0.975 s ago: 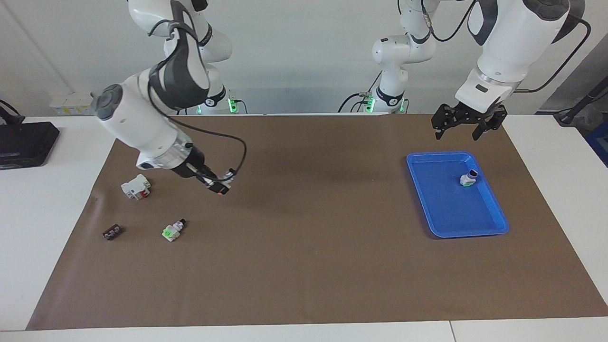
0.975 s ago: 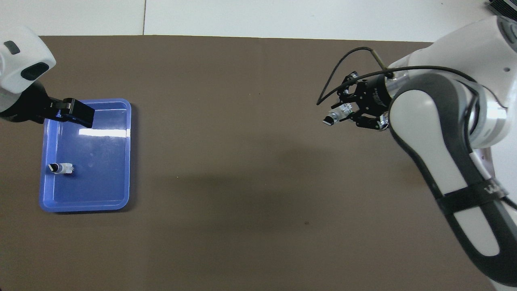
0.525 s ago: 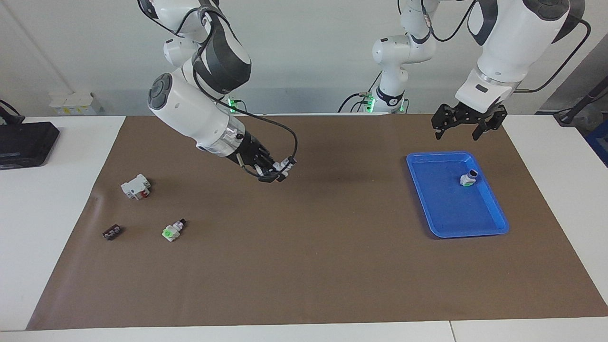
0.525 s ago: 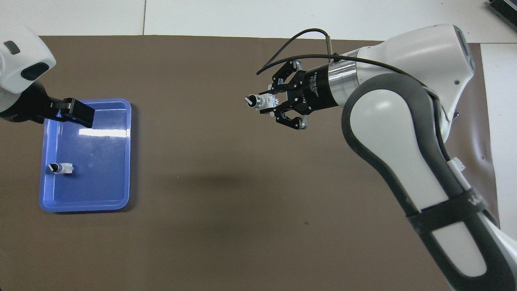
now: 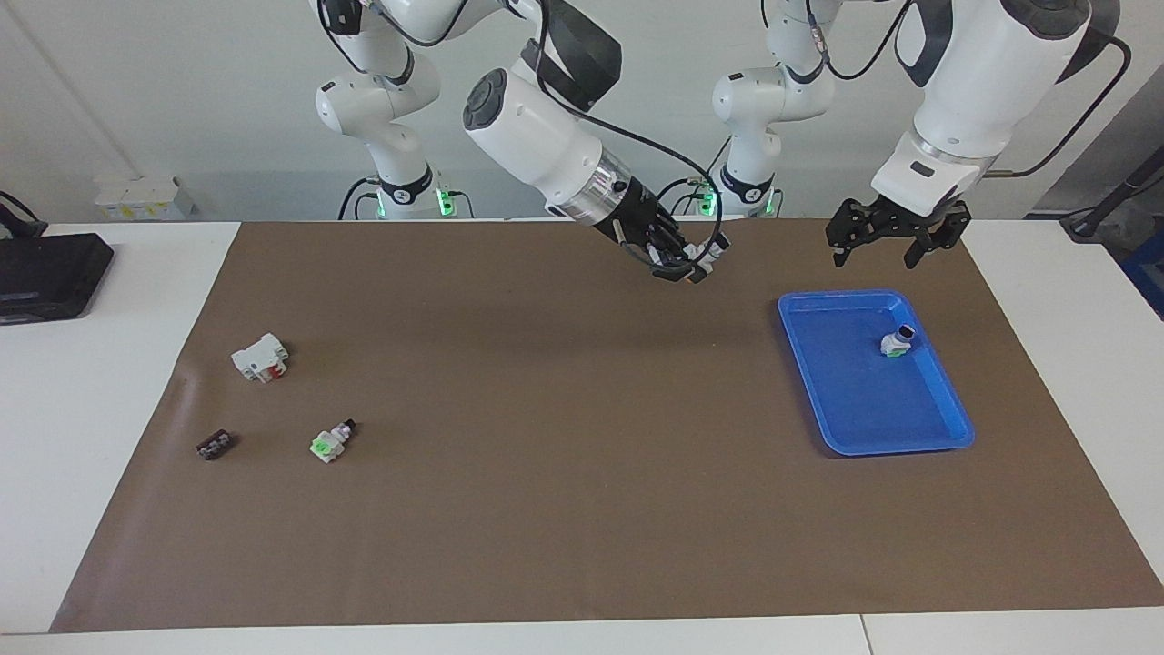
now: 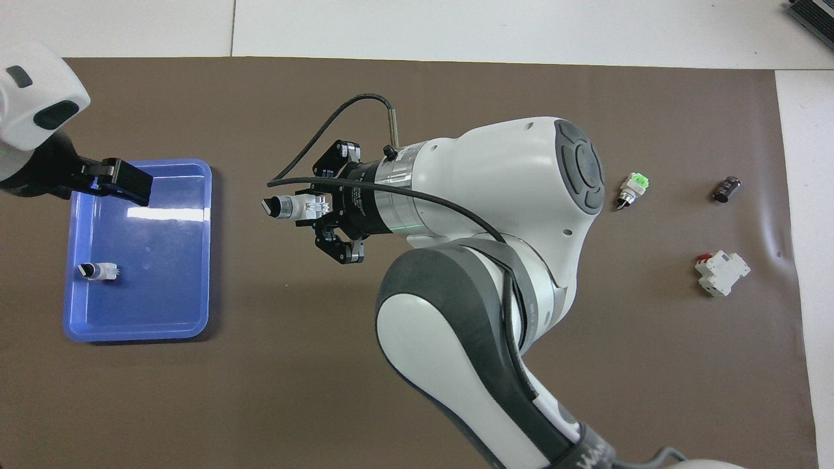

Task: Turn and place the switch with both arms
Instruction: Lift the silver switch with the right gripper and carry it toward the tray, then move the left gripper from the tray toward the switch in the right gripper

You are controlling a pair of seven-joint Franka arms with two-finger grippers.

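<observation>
I see my right pincer (image 5: 693, 265) clamped on the small white plastic switch (image 6: 296, 207) with a black knob, raised over open brown surface (image 5: 564, 491) beside the blue plastic tray (image 5: 946, 428); its long axis lies level, knob toward the tray; my left pincer (image 5: 871, 247) hangs spread over the tray.
</observation>
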